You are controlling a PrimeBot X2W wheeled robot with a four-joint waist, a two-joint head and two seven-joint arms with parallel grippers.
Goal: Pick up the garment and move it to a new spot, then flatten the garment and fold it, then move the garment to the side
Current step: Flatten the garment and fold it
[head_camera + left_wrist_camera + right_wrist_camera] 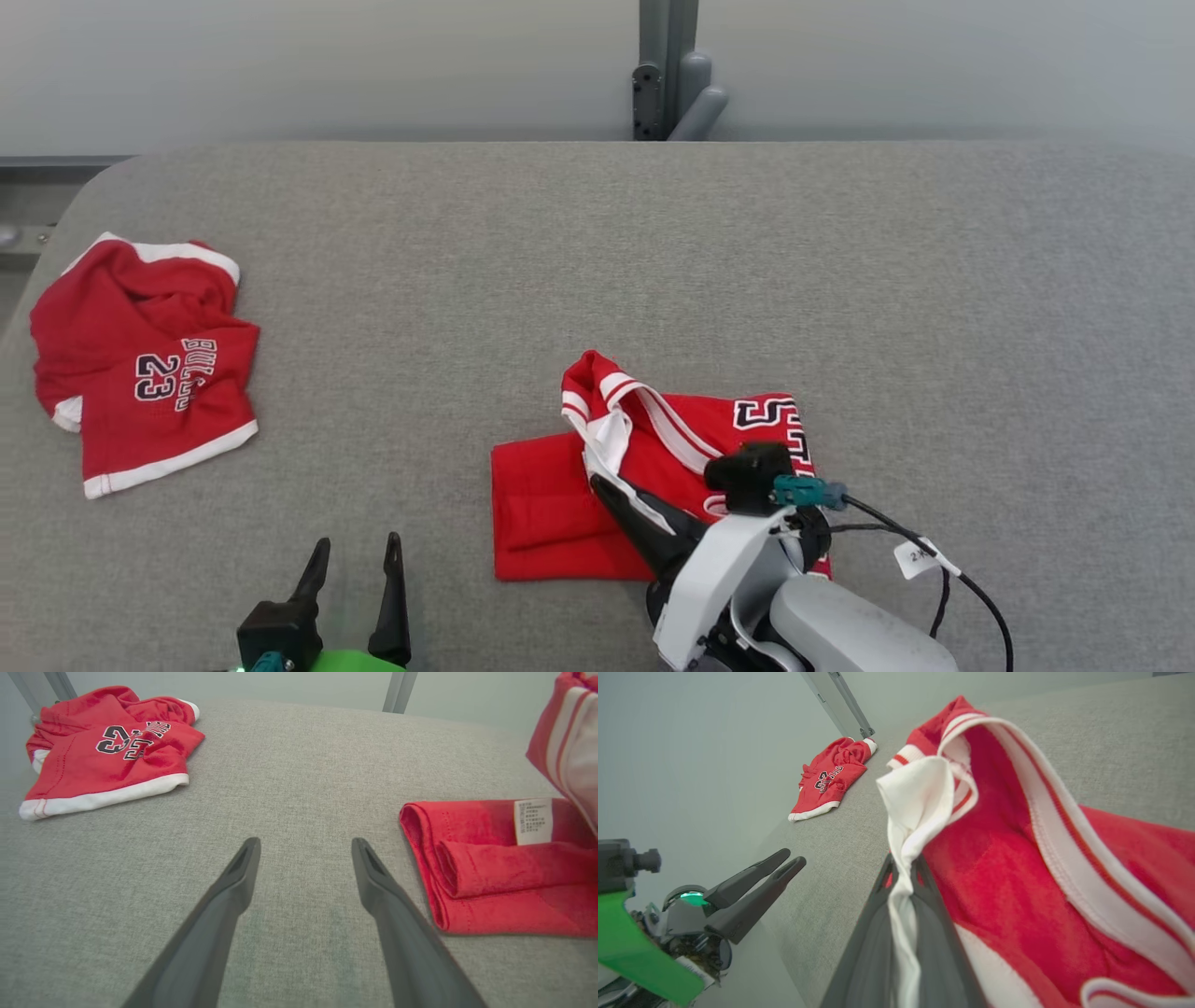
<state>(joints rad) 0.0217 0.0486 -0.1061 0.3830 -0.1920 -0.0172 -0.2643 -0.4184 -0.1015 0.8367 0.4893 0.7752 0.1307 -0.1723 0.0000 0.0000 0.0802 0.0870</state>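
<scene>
The garment (pixel 551 513) lies partly folded near the front middle of the grey cloth-covered table (pixel 653 233). Its left part is doubled into flat layers, while its striped edge stands lifted. The right gripper (pixel 602 483) is clamped on a thin bunch of that white edge (little cloth sits between the fingers (pixel 864 952)), so a quick pull would likely slip it free and drop the flap askew. A pull across the table could also drag or unroll the stacked layers beneath, since nothing pins them. The left gripper (pixel 358 541) hangs spread wide and empty just to the garment's left. A second red garment (pixel 140 373) lies well apart at the far left, unlikely to be caught up.
</scene>
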